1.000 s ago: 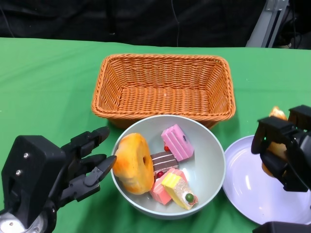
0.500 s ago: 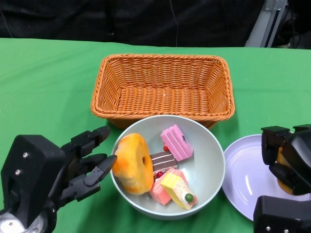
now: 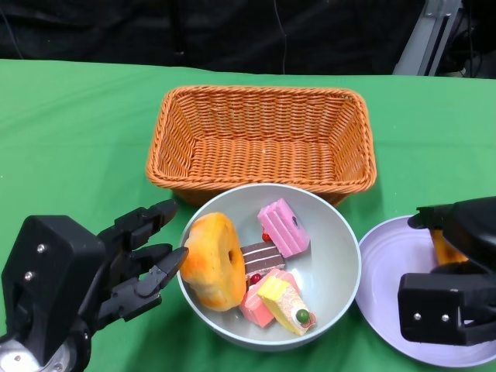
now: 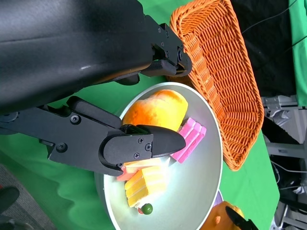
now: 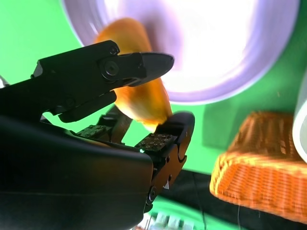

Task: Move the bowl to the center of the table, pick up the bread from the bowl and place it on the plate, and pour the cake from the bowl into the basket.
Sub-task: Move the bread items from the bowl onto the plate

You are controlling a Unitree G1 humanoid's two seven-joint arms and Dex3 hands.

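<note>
Head view: one bread (image 3: 211, 261) and four cakes (image 3: 277, 263) in bowl (image 3: 337, 267).

Colours on the green tabletop (image 3: 70, 147)

The woven basket (image 3: 261, 138) is orange, the bowl (image 3: 338, 263) pale grey-green, the plate (image 3: 387, 267) light lilac. The bread (image 3: 211, 260) is golden orange; the cake pieces are pink (image 3: 283, 226), brown with a white stripe (image 3: 260, 255), and yellow with a green dot (image 3: 285, 302). Both hands, left (image 3: 128, 260) and right (image 3: 453, 271), are black.

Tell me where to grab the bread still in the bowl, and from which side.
Probably grip the bread across its flat faces, from above. It stands on edge against the bowl's left wall, its top above the rim, with cake pieces crowding its right side.
</note>
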